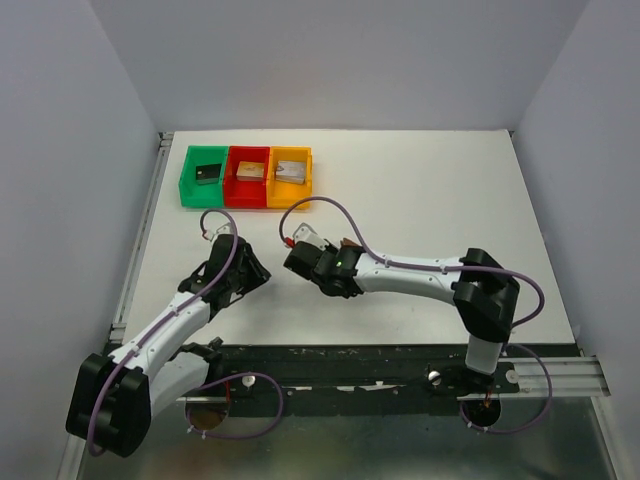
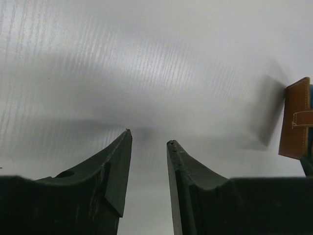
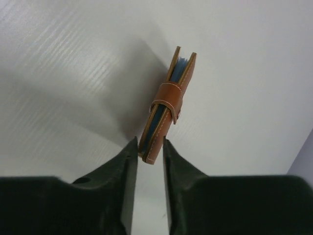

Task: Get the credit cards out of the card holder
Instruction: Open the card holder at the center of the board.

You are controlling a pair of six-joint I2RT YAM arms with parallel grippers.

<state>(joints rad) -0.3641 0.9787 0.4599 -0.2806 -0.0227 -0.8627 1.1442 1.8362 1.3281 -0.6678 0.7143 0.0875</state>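
The card holder (image 3: 168, 105) is a brown leather wallet, folded shut with its tab strap (image 3: 169, 95) snapped around it. My right gripper (image 3: 149, 140) is partly open at its near end, and the holder stands edge-on on the white table, where it casts a shadow. Only a blue inner edge shows between the leaves; the credit cards are hidden. The holder also shows at the right edge of the left wrist view (image 2: 295, 117). My left gripper (image 2: 149, 135) is open and empty, close over bare table. From above, the left gripper (image 1: 255, 272) sits just left of the right gripper (image 1: 305, 258).
Green (image 1: 187, 180), red (image 1: 229, 182) and orange (image 1: 308, 178) bins stand in a row at the back left, each with a small block inside. A black rail (image 1: 380, 365) runs along the near edge. Grey walls enclose the table.
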